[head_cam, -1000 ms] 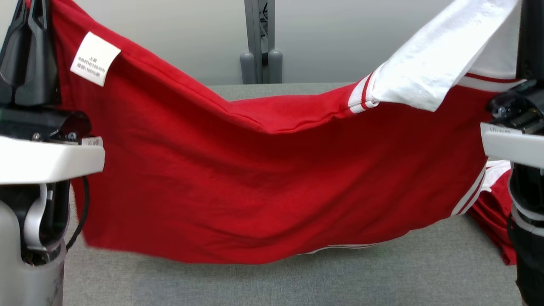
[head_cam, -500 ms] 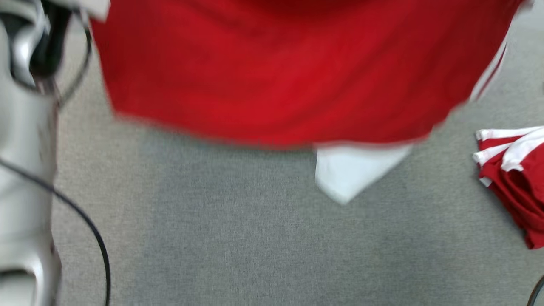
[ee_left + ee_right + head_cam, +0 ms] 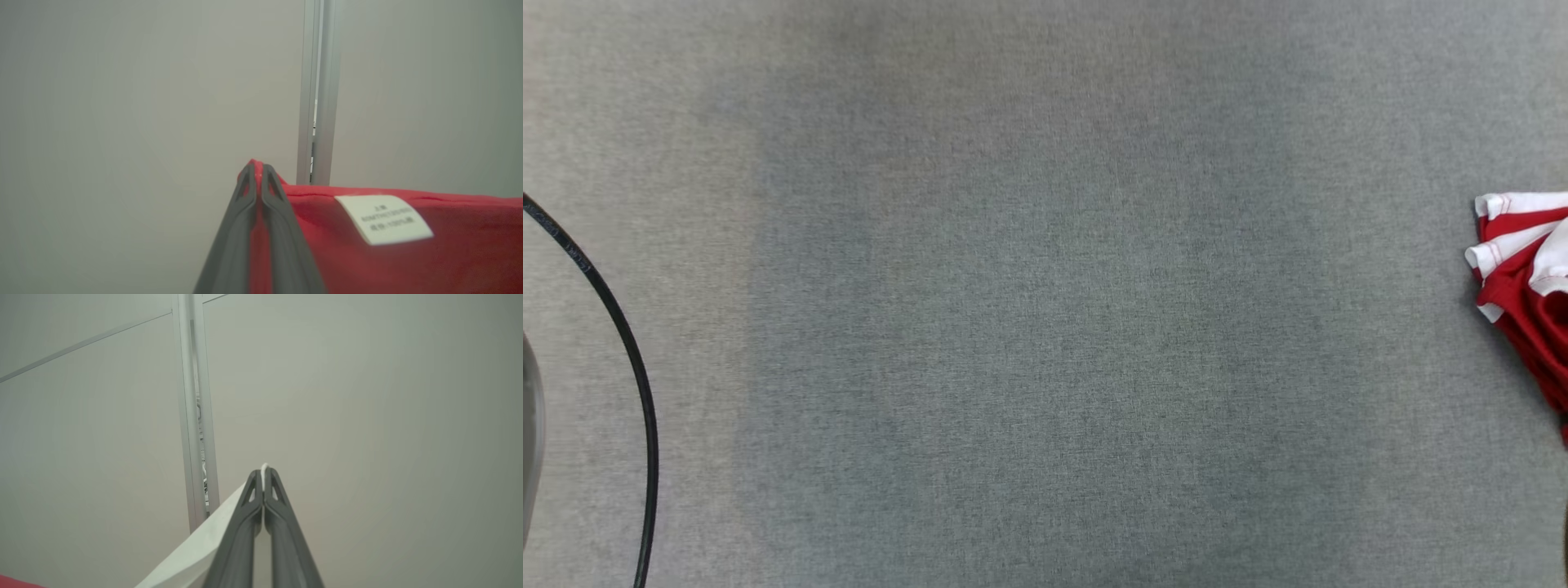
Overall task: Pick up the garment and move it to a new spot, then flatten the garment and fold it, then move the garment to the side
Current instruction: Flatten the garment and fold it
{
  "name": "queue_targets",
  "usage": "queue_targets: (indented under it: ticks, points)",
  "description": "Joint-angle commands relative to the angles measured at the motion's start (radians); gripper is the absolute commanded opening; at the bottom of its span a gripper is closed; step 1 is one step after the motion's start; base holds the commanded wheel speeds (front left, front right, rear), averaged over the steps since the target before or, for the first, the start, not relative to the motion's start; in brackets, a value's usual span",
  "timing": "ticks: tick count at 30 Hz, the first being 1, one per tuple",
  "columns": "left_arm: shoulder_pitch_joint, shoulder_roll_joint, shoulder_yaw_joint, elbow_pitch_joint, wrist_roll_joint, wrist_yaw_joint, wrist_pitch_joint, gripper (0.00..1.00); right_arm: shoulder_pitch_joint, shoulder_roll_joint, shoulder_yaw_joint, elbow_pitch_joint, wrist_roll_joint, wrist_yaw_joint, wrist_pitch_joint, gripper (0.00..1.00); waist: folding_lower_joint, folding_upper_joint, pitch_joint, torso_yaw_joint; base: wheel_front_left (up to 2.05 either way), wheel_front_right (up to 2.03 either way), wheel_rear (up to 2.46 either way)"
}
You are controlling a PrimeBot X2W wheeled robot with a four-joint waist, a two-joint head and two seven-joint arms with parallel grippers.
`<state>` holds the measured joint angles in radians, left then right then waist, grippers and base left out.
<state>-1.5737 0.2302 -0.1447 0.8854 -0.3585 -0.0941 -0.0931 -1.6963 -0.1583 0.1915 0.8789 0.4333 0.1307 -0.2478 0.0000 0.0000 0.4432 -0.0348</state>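
In the left wrist view the red garment [image 3: 408,261] with a white care label [image 3: 384,219] hangs to the right of my left gripper [image 3: 256,171], which is shut on its red edge. In the right wrist view my right gripper [image 3: 264,475] is shut on the garment's white part [image 3: 196,551], with a sliver of red at the bottom left corner. Both grippers point at a pale wall.
The head view looks down on the grey table [image 3: 1045,327]. A second red and white folded piece of clothing [image 3: 1523,278] lies at its right edge. A black cable [image 3: 621,343] curves along the left edge. A metal post [image 3: 316,94] stands against the wall.
Both arms have swung the held garment forward, out of the top of the head view; the folded clothing at the right stays put.
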Motion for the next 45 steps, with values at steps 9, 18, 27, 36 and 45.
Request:
queue_targets:
  ticks: [9, 18, 27, 36, 45]
  points:
    - [0.047, -0.053, -0.037, 0.23, -0.062, -0.036, 0.002, 0.0, 0.078, 0.004, 0.123, 0.156, 0.04, 0.0, -0.015, 0.0, 0.0, 0.0, 0.073, 0.014, 0.0, 0.0, 0.0]
    - [0.24, -0.119, -0.083, 0.215, -0.151, -0.036, -0.096, 0.0, 0.404, -0.079, 0.233, -0.109, 0.207, 0.0, -0.02, 0.0, 0.0, 0.0, 0.079, 0.048, 0.0, 0.0, 0.0]
    - [0.623, -0.101, -0.094, -0.043, -0.178, -0.031, -0.168, 0.0, 0.983, -0.103, 0.164, -0.497, 0.27, 0.0, -0.018, 0.0, 0.0, 0.0, -0.002, 0.046, 0.0, 0.0, 0.0]
    - [1.131, 0.03, -0.059, -0.523, -0.201, 0.054, -0.05, 0.0, 1.477, -0.048, 0.07, -0.748, 0.238, 0.0, -0.008, 0.0, 0.0, 0.0, -0.141, 0.008, 0.0, 0.0, 0.0]
    - [1.547, 0.124, -0.037, -0.913, -0.261, 0.155, 0.158, 0.0, 1.803, 0.053, -0.041, -0.942, 0.15, 0.0, 0.11, 0.0, 0.0, 0.0, -0.235, -0.013, 0.0, 0.0, 0.0]
